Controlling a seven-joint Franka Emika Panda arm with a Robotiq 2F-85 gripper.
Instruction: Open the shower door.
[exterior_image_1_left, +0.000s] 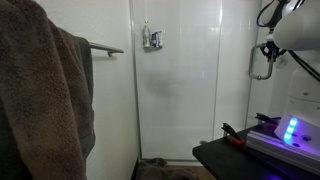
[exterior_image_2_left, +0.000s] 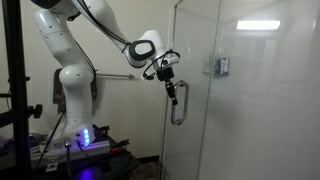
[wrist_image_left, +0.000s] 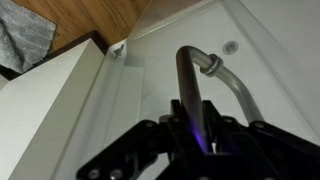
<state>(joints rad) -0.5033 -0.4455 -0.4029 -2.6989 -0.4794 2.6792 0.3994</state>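
Note:
The shower door (exterior_image_2_left: 250, 110) is a tall clear glass panel in an exterior view. Its chrome loop handle (exterior_image_2_left: 178, 108) sits near the door's left edge. My gripper (exterior_image_2_left: 170, 88) is at the top of the handle, with the white arm reaching in from the left. In the wrist view the chrome handle (wrist_image_left: 190, 85) runs straight between my black fingers (wrist_image_left: 198, 135), which are opening around it against the door glass (wrist_image_left: 275, 45). My gripper (exterior_image_1_left: 264, 62) also shows at the upper right of an exterior view.
A brown towel (exterior_image_1_left: 45, 90) hangs at the left near a chrome towel bar (exterior_image_1_left: 105, 48). A small fitting (exterior_image_2_left: 221, 66) is mounted on the glass. A black table with a blue-lit device (exterior_image_2_left: 88, 138) stands by the robot base. A black pole (exterior_image_2_left: 12, 90) stands at the far left.

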